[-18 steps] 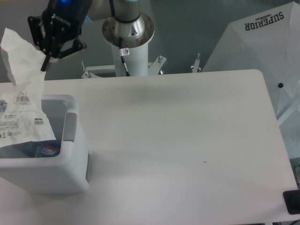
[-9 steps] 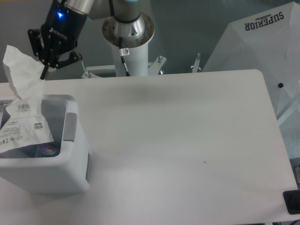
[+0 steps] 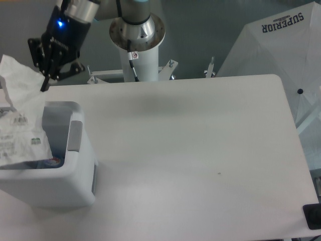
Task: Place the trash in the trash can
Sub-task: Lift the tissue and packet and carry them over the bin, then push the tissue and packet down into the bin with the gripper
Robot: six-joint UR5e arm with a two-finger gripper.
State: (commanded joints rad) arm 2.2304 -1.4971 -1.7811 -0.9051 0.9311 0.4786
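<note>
Above the far left corner of the bin [image 3: 75, 170], the gripper [image 3: 46, 70] hangs with its jaws spread and nothing between them; its fingertips sit just beside the top of the wrapper [image 3: 20, 118]. The wrapper stands partly inside the bin, its left edge cut off by the frame, its small printed labels too blurred to read. Under it, a bluish patch may be the bottle [image 3: 50, 161], mostly hidden. Since a second ago the wrapper has sunk lower into the bin. Right of the bin, across the table [image 3: 200, 140], a white umbrella [image 3: 281, 45] reads "SUPERIOR".
</note>
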